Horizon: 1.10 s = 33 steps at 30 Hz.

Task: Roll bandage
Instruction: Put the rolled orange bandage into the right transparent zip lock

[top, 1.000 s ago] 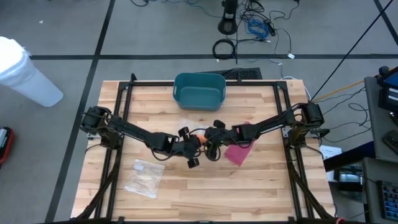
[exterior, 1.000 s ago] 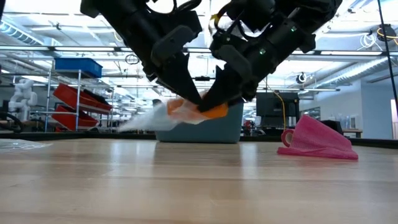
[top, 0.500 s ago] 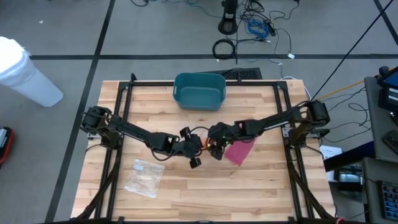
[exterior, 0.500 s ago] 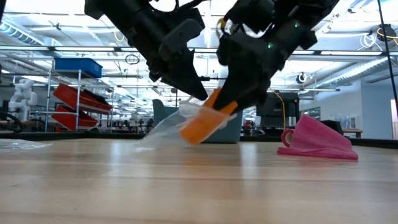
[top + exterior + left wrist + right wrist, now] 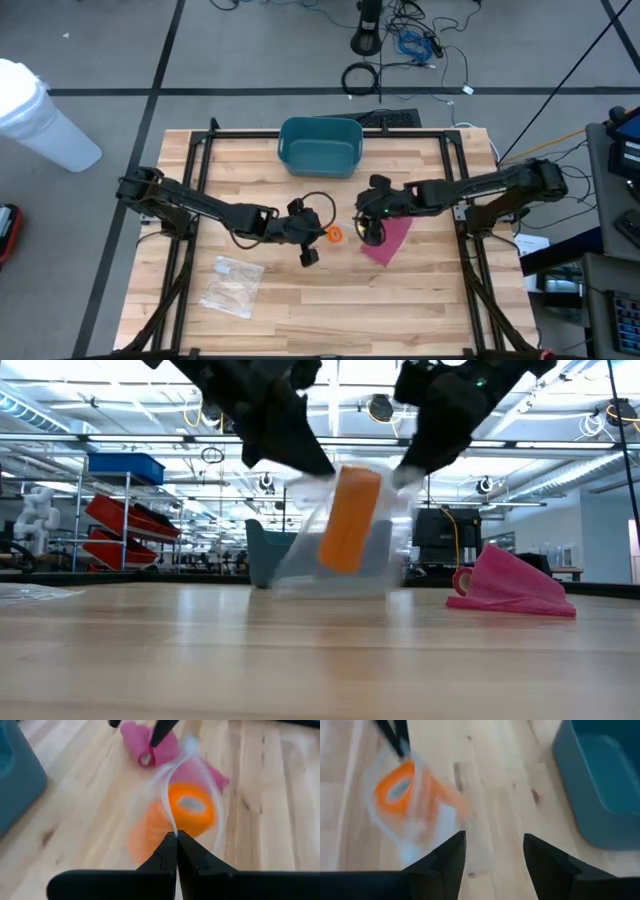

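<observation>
- The orange bandage roll [image 5: 350, 520] hangs inside a clear plastic bag [image 5: 300, 555] above the middle of the counter [image 5: 330, 310], lifted off the wood.
- Left claw [image 5: 176, 840] is pinching the bag's thin edge, fingers pressed tight together.
- Right claw [image 5: 494, 851] is spread wide and off the bag, just beside the pink bandage [image 5: 385, 240] towards the counter's right edge.
- Teal bin [image 5: 320, 146] sits at the far edge.
- Another clear packet [image 5: 232, 285] lies near the front left corner.

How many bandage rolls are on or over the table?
2: an orange bandage roll in a clear wrapper hanging from the left gripper mid-table, and a pink bandage roll, partly unrolled, by the right gripper.
</observation>
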Tool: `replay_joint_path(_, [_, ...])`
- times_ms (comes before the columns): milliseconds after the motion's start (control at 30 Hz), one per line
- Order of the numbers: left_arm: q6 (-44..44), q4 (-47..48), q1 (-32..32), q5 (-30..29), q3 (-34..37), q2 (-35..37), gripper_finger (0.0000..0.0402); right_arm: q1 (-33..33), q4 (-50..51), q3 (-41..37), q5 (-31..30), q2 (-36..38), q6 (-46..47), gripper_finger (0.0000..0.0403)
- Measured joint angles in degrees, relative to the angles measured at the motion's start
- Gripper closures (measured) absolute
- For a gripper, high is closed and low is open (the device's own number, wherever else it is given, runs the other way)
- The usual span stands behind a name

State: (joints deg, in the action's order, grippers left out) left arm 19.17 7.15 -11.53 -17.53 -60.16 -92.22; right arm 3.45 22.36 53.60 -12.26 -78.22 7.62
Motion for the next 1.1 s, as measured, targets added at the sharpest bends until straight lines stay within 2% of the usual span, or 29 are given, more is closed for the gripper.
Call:
replay_joint_path(433, [-1.6, 1.06, 1.81, 5.22, 0.0, 5.09, 0.0402, 6.59, 1.87, 0.0, 0.14, 2.1, -6.79, 0.022])
replay_joint_path(700, [-1.59, 2.32, 1.97, 5.52, 0.0, 6.26, 0.0402, 9.11, 4.63, 0.0, -0.81, 2.2, -6.74, 0.022])
replay_joint_path(800, [-1.59, 2.67, 1.95, 5.63, 0.0, 6.4, 0.0402, 9.53, 2.23, -0.1, -4.73, 1.8, -3.85, 0.022])
replay_joint_path(1000, [-1.59, 3.0, 2.08, 7.19, 0.0, 6.4, 0.0402, 11.84, -3.47, -1.68, -5.81, 1.46, -5.73, 0.0221])
replay_joint_path(1100, [-1.59, 2.98, 2.08, 7.29, 0.0, 6.4, 0.0402, 12.65, -6.94, -2.34, -5.9, 1.36, -6.68, 0.0235])
